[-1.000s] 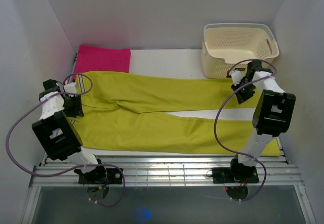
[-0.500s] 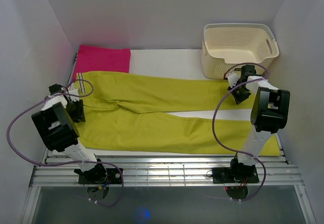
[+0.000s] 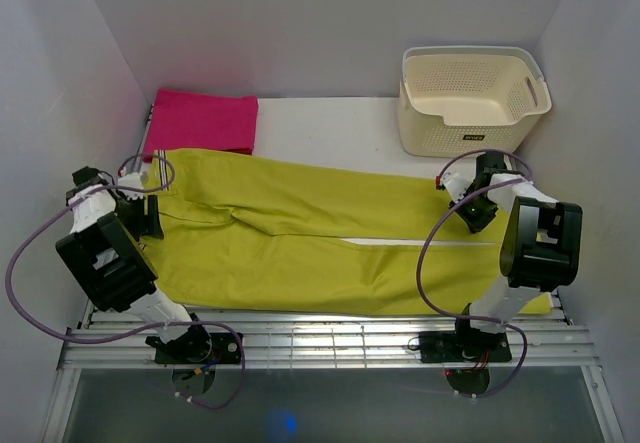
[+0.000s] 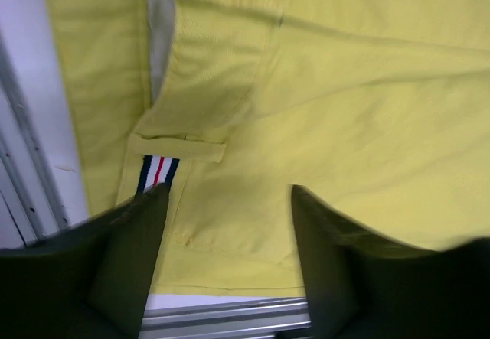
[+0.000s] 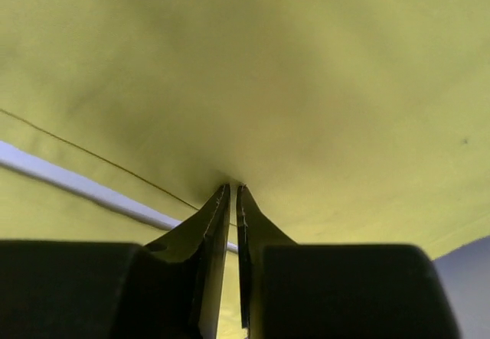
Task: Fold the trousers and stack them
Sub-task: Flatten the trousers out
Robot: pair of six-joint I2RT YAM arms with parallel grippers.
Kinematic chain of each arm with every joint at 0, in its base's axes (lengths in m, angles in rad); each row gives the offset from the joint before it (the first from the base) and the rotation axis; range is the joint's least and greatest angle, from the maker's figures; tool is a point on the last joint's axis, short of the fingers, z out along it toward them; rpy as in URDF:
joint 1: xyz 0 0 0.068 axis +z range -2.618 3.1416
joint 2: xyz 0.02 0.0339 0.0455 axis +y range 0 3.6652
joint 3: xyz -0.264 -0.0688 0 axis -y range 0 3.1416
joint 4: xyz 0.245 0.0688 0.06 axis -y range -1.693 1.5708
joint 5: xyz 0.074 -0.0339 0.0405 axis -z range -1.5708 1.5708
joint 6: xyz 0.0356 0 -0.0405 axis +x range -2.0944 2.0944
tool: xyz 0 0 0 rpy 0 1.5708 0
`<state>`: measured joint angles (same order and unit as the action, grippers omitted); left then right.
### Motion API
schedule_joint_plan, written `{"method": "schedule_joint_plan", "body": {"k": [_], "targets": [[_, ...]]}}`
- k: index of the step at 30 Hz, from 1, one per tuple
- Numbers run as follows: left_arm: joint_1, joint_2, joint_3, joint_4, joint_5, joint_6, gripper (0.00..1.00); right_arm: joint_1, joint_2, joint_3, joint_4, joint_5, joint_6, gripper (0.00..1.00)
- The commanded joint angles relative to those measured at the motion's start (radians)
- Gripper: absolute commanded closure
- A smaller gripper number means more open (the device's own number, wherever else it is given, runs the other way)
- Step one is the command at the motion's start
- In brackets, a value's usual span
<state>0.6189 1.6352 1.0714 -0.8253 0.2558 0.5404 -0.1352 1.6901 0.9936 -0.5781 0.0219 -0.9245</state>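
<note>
Just in front of the cream basket (image 3: 470,98), your right gripper (image 5: 232,188) has its jaws pressed together on a pinch of the trousers (image 3: 300,233), and the cloth tents up to the tips near the end of the far leg. The trousers lie flat on the table, running away from the basket with the two legs side by side. Their waistband (image 4: 191,149) sits at the end farthest from the basket, close to a folded pink cloth (image 3: 200,121). Over that waistband your left gripper (image 4: 227,193) stands with its jaws wide apart and holds nothing; its fingertips straddle the fabric beside a small striped tag (image 4: 157,172).

Expect this fabric to be light, soft and limp. It will likely sag between two holds and drag rather than slide. Take it where it is thickest, at the stitched waistband on the end away from the basket and the hem near it. Pinch deep enough to catch both layers, or the lower one may stay behind.
</note>
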Motion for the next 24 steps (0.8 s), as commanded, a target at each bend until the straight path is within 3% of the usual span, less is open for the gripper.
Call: {"method": "schedule_joint_plan", "body": {"k": [1,2,3,4,8,13,14,16,17,24], "targets": [[-0.002,-0.061,0.224,-0.067,0.175,0.098,0.19,-0.006,0.052,0.012,-0.253,-0.086,-0.022,0.85],[-0.002,-0.048,0.275,-0.092,0.207,0.110,0.05,-0.006,0.054,0.048,-0.267,-0.099,-0.019,0.82],[-0.010,-0.031,0.327,-0.095,0.238,0.112,0.02,-0.006,0.060,0.086,-0.285,-0.117,-0.017,0.80],[-0.015,0.019,0.438,-0.101,0.256,0.116,0.02,-0.006,0.069,0.126,-0.304,-0.140,-0.010,0.77],[-0.042,0.185,0.655,-0.135,0.338,0.217,0.05,-0.004,0.105,0.348,-0.367,-0.169,-0.011,0.43],[-0.067,0.374,0.858,-0.184,0.509,0.395,0.09,-0.006,0.158,0.467,-0.376,-0.111,-0.051,0.27],[-0.070,0.434,0.893,-0.193,0.535,0.409,0.10,-0.006,0.164,0.474,-0.373,-0.102,-0.062,0.18],[-0.080,0.491,0.996,-0.201,0.606,0.443,0.09,-0.009,0.178,0.499,-0.370,-0.083,-0.086,0.14],[-0.085,0.543,1.027,-0.205,0.617,0.461,0.09,-0.010,0.183,0.505,-0.368,-0.082,-0.089,0.02],[-0.120,0.722,1.239,-0.160,0.674,0.478,0.08,-0.024,0.204,0.511,-0.367,-0.056,-0.103,0.05]]}}
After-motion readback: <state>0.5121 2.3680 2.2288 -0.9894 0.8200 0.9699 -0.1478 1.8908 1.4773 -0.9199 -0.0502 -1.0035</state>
